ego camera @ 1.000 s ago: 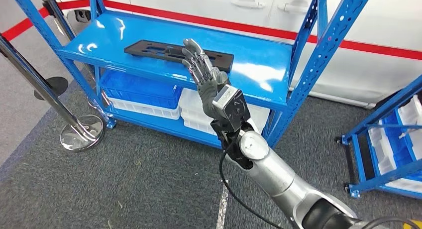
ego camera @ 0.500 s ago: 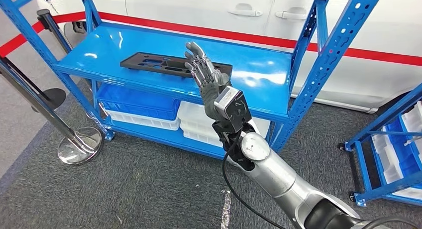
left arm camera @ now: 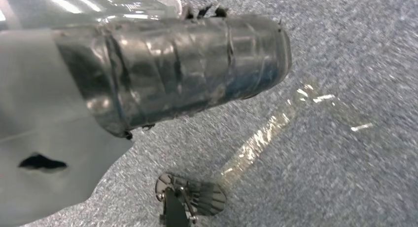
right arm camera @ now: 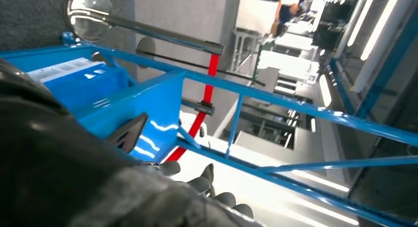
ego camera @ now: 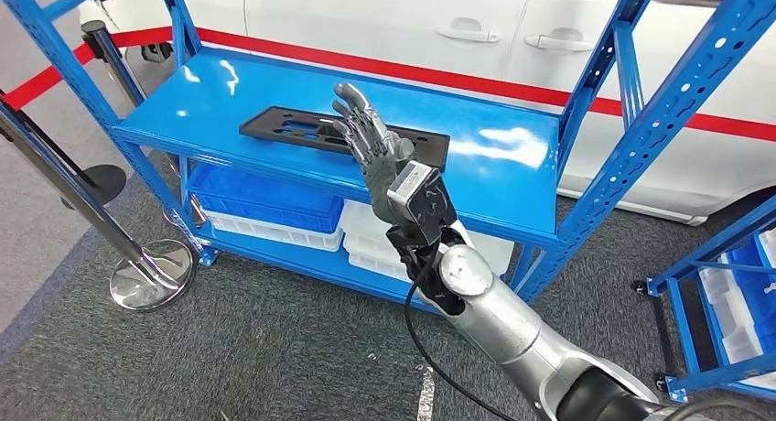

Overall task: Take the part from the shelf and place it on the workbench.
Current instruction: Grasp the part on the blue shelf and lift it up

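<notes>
In the head view, the flat black part lay on the top deck of the blue shelf, its long axis running along the shelf's front edge. The right hand stood raised in front of the part's middle, fingers spread and holding nothing, the part just beyond them.

In the right wrist view, the part's corner sat on the shelf past the fingertips.

The left hand's state I could not tell.

Grey carpet floor, white car behind, chrome stanchion.
</notes>
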Robot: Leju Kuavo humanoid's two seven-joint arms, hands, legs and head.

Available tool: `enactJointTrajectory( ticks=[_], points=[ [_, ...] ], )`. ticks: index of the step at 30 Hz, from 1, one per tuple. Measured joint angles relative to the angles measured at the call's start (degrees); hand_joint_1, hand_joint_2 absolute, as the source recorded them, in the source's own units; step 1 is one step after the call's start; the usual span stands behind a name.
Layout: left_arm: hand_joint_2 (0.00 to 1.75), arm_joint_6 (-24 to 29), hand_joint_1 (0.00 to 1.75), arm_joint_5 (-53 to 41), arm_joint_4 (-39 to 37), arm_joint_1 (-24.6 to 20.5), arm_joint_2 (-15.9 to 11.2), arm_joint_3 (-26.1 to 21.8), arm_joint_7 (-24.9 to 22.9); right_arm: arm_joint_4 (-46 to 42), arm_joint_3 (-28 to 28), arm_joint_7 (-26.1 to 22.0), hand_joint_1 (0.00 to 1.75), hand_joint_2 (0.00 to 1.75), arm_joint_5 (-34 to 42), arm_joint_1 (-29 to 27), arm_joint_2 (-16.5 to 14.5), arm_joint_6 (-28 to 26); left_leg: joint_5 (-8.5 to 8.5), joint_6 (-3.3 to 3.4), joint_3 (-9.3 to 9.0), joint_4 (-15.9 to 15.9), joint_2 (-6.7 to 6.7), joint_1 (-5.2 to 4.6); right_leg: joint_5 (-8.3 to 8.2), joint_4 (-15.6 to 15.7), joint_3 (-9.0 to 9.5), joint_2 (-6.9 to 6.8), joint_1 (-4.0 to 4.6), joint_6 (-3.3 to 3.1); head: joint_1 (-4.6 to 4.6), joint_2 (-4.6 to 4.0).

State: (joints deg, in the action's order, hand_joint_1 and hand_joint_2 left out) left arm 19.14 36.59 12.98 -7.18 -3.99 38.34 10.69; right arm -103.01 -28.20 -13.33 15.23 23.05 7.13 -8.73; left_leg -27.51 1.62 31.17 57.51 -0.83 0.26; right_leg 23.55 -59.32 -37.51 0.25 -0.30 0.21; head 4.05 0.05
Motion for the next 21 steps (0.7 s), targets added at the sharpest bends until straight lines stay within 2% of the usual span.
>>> enactJointTrajectory(
  ticks=[3, 5, 6, 9, 10, 11, 12, 13, 14, 16, 18, 19, 21],
  points=[
    [0.00, 0.0, 0.00, 0.0, 0.0, -0.1, 0.0, 0.1, 0.0, 0.0, 0.0, 0.0, 0.00, 0.00, 0.0, 0.2, 0.0, 0.1, -0.48, -0.91, -0.42, 0.2, -0.06, -0.12, -0.36, 0.8, 0.85, -0.01, 0.00, -1.06, 0.02, 0.01],
    [0.00, 0.0, 0.00, 0.0, 0.0, -0.2, 0.0, 0.1, 0.1, 0.0, 0.0, -0.1, 0.00, 0.00, 0.0, 0.4, 0.0, 0.1, -1.13, -1.34, 0.24, 2.3, 0.12, -0.04, -0.13, 1.2, 1.87, -0.03, -0.29, -1.64, -0.08, 0.01],
    [0.00, 0.0, 0.00, 0.0, 0.0, -0.2, 0.0, 0.1, 0.1, 0.0, 0.0, -0.1, 0.00, 0.00, 0.0, 0.4, 0.0, 0.1, -1.88, -1.59, 1.44, 4.6, 0.24, 0.06, 0.04, 1.4, 2.35, -0.05, -0.41, -1.89, -0.15, 0.01],
    [0.00, 0.0, 0.00, 0.0, 0.0, -0.3, -0.1, 0.2, 0.1, 0.2, 0.0, -0.1, 0.00, 0.00, 0.1, 0.5, 0.0, 0.2, -5.49, -2.36, 8.27, 14.8, 0.44, 0.33, 0.86, 1.5, 3.19, -0.07, -0.48, -2.23, -0.24, 0.01],
    [0.00, 0.0, 0.00, 0.0, 0.0, -0.2, -0.1, 0.2, 0.1, 0.3, 0.0, -0.1, 0.00, 0.00, 0.1, 0.5, 0.0, 0.3, -5.73, -2.50, 9.87, 16.2, 0.46, 0.38, 1.19, 1.5, 3.52, -0.02, -0.49, -2.21, -0.24, 0.01],
    [0.00, 0.0, 0.00, -0.1, 0.0, -0.1, -0.1, 0.2, 0.1, 0.3, 0.0, -0.1, 0.00, 0.00, 0.1, 0.4, 0.0, 0.3, -4.98, -2.53, 10.38, 15.7, 0.47, 0.40, 1.49, 1.4, 3.88, 0.04, -0.50, -2.17, -0.25, 0.02],
    [0.00, 0.0, 0.00, -0.1, 0.0, 0.0, -0.1, 0.3, 0.0, 0.4, 0.0, -0.1, 0.00, 0.00, 0.1, 0.4, 0.0, 0.3, -3.34, -2.49, 10.02, 13.7, 0.48, 0.42, 1.82, 1.4, 4.33, 0.10, -0.50, -2.10, -0.26, 0.02],
    [0.00, 0.0, 0.00, -0.2, 0.0, 0.0, -0.1, 0.3, 0.0, 0.5, 0.0, -0.1, 0.00, 0.00, 0.2, 0.4, 0.0, 0.3, -0.59, -2.36, 8.84, 10.0, 0.49, 0.42, 2.24, 1.4, 4.86, 0.13, -0.49, -1.93, -0.25, 0.01],
    [0.00, 0.0, 0.00, -0.2, 0.0, 0.0, -0.1, 0.3, 0.0, 0.5, 0.0, -0.1, 0.00, 0.00, 0.2, 0.4, 0.0, 0.3, 1.41, -2.15, 7.70, 6.2, 0.51, 0.29, 2.67, 1.3, 5.29, 0.16, -0.41, -1.68, -0.28, 0.01],
    [0.00, 0.0, 0.00, -0.3, 0.0, -0.1, -0.1, 0.5, 0.0, 0.6, 0.0, -0.1, 0.00, 0.87, 0.2, 0.5, 0.0, 0.4, 3.86, -1.44, 5.85, 0.9, 0.49, -0.01, 3.50, 1.2, 5.79, 0.22, -0.25, -0.96, -0.31, 0.00],
    [0.00, 0.0, 0.00, -0.3, 0.0, 0.0, -0.2, 0.6, 0.0, 0.7, -0.1, -0.1, 0.00, 1.75, 0.2, 0.5, 0.0, 0.4, 3.56, -0.48, 5.32, 0.3, 0.46, -0.11, 3.88, 0.9, 6.13, 0.27, -0.11, -0.30, -0.28, 0.01],
    [0.00, 0.0, 0.00, -0.3, 0.0, 0.0, -0.2, 0.6, 0.0, 0.7, -0.1, 0.0, 0.00, 1.75, 0.2, 0.5, 0.0, 0.4, 3.64, -0.09, 4.96, 0.1, 0.45, -0.05, 4.21, 0.5, 6.16, 0.24, -0.16, -0.06, -0.22, 0.01],
    [0.00, 0.0, 0.00, -0.3, 0.0, 0.0, -0.2, 0.6, 0.0, 0.8, -0.1, 0.0, 0.00, 1.75, 0.2, 0.6, 0.0, 0.5, 3.52, 0.54, 4.12, -0.1, 0.45, 0.07, 5.92, -2.4, 4.96, 0.12, -0.24, 0.37, -0.13, 0.01]
  ],
)
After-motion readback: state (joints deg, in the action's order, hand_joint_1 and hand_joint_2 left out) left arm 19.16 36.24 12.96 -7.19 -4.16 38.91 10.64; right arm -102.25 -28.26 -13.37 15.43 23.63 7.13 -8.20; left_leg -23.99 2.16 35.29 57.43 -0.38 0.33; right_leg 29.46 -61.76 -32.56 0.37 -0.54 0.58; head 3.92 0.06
